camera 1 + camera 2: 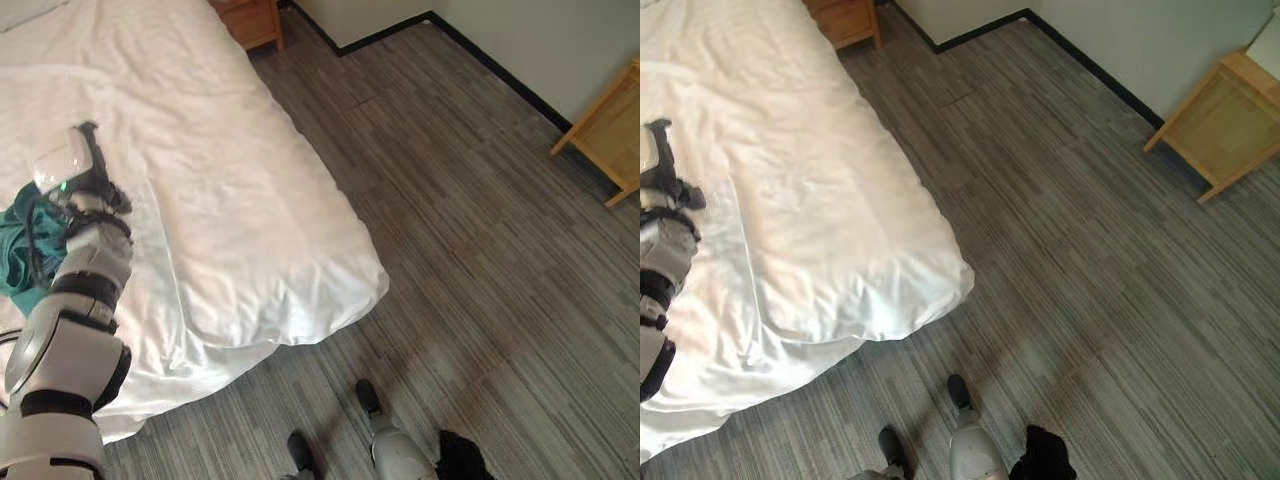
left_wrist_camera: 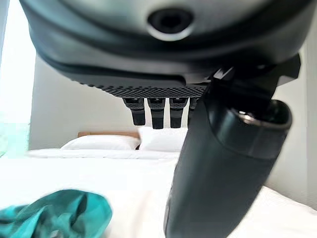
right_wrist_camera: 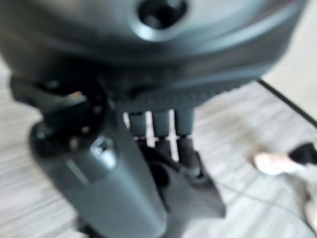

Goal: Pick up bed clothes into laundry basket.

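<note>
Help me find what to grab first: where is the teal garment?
The crumpled teal cloth garment lies on the white-sheeted bed at the left eye view's left edge, beside the robot's left hand.

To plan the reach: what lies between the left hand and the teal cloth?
Nothing but bare white sheet lies between the left hand and the teal cloth, seen in the left wrist view.

Left arm [image 1: 70, 330] reaches out over the bed [image 1: 230, 200], forearm raised above the white cover near the bed's side edge. Left hand [image 1: 85, 165] sits at the arm's far end, further onto the bed. In the left wrist view its fingers [image 2: 158, 111] hang straight and its thumb [image 2: 223, 168] stands apart, gripping nothing. Right hand [image 3: 163, 163] hangs off the bed, over the floor, fingers curled inward, holding something dark.
</note>
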{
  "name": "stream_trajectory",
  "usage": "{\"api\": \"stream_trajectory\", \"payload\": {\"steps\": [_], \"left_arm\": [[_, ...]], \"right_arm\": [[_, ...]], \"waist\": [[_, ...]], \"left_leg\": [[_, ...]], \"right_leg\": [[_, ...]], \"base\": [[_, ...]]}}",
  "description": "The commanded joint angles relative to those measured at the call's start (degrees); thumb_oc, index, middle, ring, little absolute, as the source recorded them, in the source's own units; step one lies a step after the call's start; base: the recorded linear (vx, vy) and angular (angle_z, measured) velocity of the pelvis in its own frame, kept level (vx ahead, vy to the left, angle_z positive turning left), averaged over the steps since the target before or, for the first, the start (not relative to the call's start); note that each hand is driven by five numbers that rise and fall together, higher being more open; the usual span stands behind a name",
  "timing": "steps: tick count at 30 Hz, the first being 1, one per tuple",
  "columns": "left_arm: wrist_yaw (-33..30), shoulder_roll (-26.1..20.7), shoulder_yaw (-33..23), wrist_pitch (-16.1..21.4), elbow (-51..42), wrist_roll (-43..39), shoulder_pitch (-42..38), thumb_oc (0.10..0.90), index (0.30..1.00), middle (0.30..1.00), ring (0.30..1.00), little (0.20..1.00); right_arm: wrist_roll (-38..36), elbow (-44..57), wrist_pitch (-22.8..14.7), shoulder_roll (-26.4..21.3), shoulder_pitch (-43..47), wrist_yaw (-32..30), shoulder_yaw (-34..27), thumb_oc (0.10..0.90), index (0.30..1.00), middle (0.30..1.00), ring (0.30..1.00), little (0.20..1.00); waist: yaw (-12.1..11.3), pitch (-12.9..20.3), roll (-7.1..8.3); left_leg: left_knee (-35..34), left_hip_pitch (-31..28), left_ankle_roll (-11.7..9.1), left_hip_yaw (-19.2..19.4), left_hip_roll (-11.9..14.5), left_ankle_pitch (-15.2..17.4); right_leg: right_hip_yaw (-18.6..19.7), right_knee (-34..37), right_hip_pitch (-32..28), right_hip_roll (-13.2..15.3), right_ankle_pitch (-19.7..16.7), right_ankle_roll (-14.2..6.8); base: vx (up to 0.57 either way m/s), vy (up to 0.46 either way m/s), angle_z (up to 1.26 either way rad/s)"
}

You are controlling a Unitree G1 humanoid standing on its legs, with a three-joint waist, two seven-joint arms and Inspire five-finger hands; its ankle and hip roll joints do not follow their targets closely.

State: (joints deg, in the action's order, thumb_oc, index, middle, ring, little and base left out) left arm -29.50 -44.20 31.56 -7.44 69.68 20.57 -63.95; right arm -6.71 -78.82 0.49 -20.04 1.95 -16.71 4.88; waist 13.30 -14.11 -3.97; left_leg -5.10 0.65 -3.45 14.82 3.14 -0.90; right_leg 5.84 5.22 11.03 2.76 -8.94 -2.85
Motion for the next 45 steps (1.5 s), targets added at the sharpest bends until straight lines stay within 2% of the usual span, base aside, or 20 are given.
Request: {"api": "stream_trajectory", "payload": {"steps": [1,11,16,18,24,25,26,29,35,39,45], "left_arm": [[-2.25,-7.4,2.92,-1.99,4.59,2.32,-7.89,0.8,0.9,0.9,0.9,0.9],[-0.08,-8.82,4.36,-1.66,6.04,3.95,-8.93,0.8,0.9,0.9,0.9,0.9],[-0.12,-10.13,4.85,-1.71,6.45,4.41,-9.4,0.8,0.9,0.9,0.9,0.9],[0.23,-10.92,6.76,-2.45,7.45,5.89,-10.27,0.8,0.9,0.9,0.9,0.9],[0.84,-11.66,9.85,-2.91,8.55,8.61,-12.72,0.8,0.9,0.9,0.9,0.9],[1.66,-9.84,11.46,-3.29,10.31,11.15,-12.88,0.549,0.524,0.524,0.524,0.524],[1.65,-9.81,11.56,-3.25,10.42,11.14,-13.04,0.4,0.3,0.3,0.3,0.3],[2.3,-9.93,11.64,-2.59,11.63,12.35,-12.12,0.4,0.3,0.3,0.3,0.3],[2.21,-12.35,13.87,-1.67,10.66,12.19,-14.65,0.4,0.3,0.3,0.3,0.3],[0.79,-14.18,17.6,-2.25,6.61,12.87,-20.02,0.4,0.3,0.3,0.3,0.3],[-0.27,-12.67,16.99,-2.73,2.7,12.96,-21.19,0.4,0.3,0.3,0.3,0.3]], "right_arm": [[1.02,-3.76,1.02,-1.82,-3.89,-2.03,0.05,0.4,0.3,0.3,0.3,0.3],[2.39,-5.08,2.24,-6.41,-0.35,1.35,1.3,0.4,0.3,0.3,0.3,0.3],[3.04,-4.75,2.36,-6.92,0.67,1.47,2.01,0.4,0.3,0.3,0.3,0.3],[3.82,-4.14,2.63,-7.68,1.66,1.31,2.95,0.4,0.3,0.3,0.3,0.3],[5.26,-3.62,2.09,-7.19,1.31,1.03,4.4,0.4,0.3,0.3,0.3,0.3],[5.51,-3.85,2.01,-8.77,2.68,1.19,5.23,0.4,0.3,0.3,0.3,0.3],[5.51,-3.93,1.97,-8.73,2.77,1.2,5.21,0.4,0.3,0.3,0.3,0.3],[5.36,-4.23,1.26,-11.98,4.5,2.09,5.03,0.4,0.3,0.3,0.3,0.3],[5.5,-5.38,1.16,-12.76,3.29,3.63,4.89,0.4,0.3,0.3,0.3,0.3],[5.46,-3.8,0.65,-10.05,2.81,4.24,6.28,0.4,0.3,0.3,0.3,0.3],[5.55,-2.67,0.91,-8.1,5.44,4.56,8.65,0.4,0.3,0.3,0.3,0.3]], "waist": [[-1.22,5.64,2.17],[-2.44,4.44,3.78],[-2.77,3.59,4.84],[-2.69,2.35,5.86],[-2.71,0.75,7.0],[-2.82,-0.55,7.59],[-2.7,-0.41,7.53],[-2.8,-0.69,7.97],[-2.75,0.44,7.6],[-3.86,1.51,6.92],[-5.02,3.26,6.11]], "left_leg": [[0.1,3.58,-2.56,-3.35,0.33,0.48],[0.1,5.94,-2.23,-3.43,0.03,0.3],[0.1,7.47,-2.18,-3.26,0.26,0.02],[0.1,9.16,-2.25,-3.24,0.58,-0.43],[0.1,12.12,-2.37,-4.13,1.17,-1.25],[0.1,14.43,-2.61,-4.96,1.48,-1.97],[0.1,14.69,-2.61,-5.11,1.48,-2.03],[0.1,17.39,-2.77,-6.15,1.54,-2.31],[0.1,18.03,-2.86,-6.7,1.17,-1.95],[0.1,13.6,-2.53,-6.41,0.56,-0.73],[0.1,9.02,-2.03,-6.52,-0.58,0.38]], "right_leg": [[0.17,-0.22,-3.29,5.44,5.66,-10.39],[-0.58,-0.22,-0.62,6.17,4.57,-11.03],[-0.67,-0.22,1.11,5.72,3.97,-11.15],[-0.61,-0.22,2.73,5.18,3.17,-11.27],[-1.22,-0.22,5.5,4.27,2.25,-11.35],[-2.06,-0.22,7.45,4.24,1.69,-11.44],[-2.21,-0.22,7.63,4.25,1.68,-11.44],[-2.71,-0.22,10.11,4.3,1.23,-11.37],[-2.88,-0.22,10.64,5.06,1.18,-11.5],[-3.46,-0.22,6.5,5.93,2.44,-11.56],[-4.32,-0.22,1.76,6.86,3.62,-11.59]], "base": [[0.03,0.044,0.07],[0.02,0.031,0.04],[0.0,0.013,0.01],[-0.01,0.033,-0.01],[-0.04,0.002,-0.02],[-0.07,0.002,0.04],[-0.08,0.01,0.12],[-0.05,0.035,0.31],[0.01,0.026,0.08],[0.05,0.02,0.01],[0.06,0.007,0.06]]}}
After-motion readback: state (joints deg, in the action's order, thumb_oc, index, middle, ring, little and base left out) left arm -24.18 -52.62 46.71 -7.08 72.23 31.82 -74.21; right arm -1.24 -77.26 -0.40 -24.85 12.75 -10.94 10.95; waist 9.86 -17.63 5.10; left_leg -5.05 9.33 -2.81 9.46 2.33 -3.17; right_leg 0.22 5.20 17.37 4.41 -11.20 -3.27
